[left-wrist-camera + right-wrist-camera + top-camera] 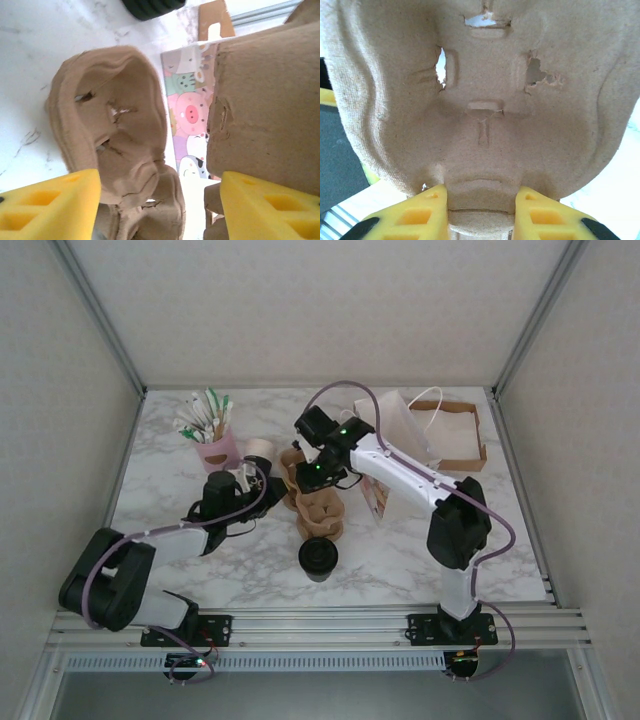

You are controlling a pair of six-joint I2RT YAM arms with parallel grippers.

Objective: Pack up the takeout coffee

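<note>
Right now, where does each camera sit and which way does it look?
Top camera: high behind the robot, looking down on the marble table; left arm, right arm and bases show.
Left wrist camera: on the left arm, looking past its open left pincer at brown cup carriers; yellow fingers show.
Right wrist camera: on the right arm, close up on the held carrier its right pincer pinches.
Shared: both wrist views show yellow fingers and brown carriers.

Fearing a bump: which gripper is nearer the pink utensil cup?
Left. The left gripper sits beside the pink cup; the right gripper, farther right, clamps a brown pulp carrier.
</note>
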